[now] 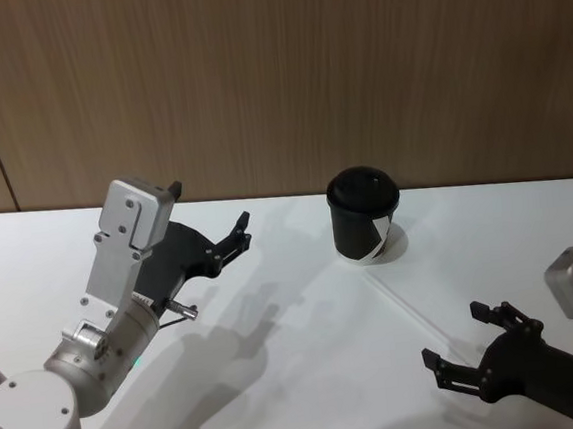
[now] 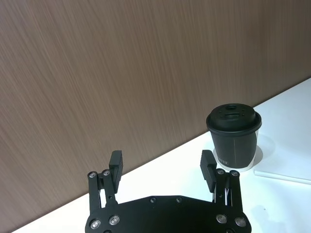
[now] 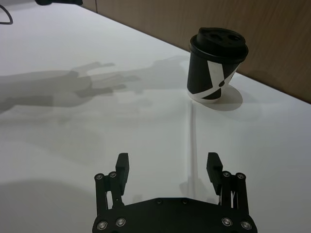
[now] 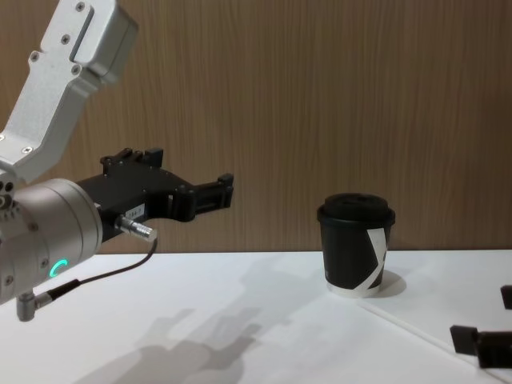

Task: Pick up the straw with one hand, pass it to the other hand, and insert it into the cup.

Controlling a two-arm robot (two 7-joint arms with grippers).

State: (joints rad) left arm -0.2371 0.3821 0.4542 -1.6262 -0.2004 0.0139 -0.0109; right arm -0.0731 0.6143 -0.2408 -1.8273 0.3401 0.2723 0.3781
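cup (image 1: 364, 213) upright, lid on, far centre of white table (image 1: 282, 396), close to wood wall (image 1: 274, 75). straw (image 1: 405, 304) flat on table, running from beside cup base toward near right. right gripper (image 1: 453, 333) low at near right, fingers spread, straw's near end between them, unclamped. left gripper (image 1: 240, 234) raised, left of cup, fingers spread, empty.

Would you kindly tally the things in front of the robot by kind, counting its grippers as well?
Cups: 1, the black cup with its lid on
Straws: 1, the white straw lying flat near the cup
Grippers: 2, the left gripper and the right gripper, both open and empty
Total: 4
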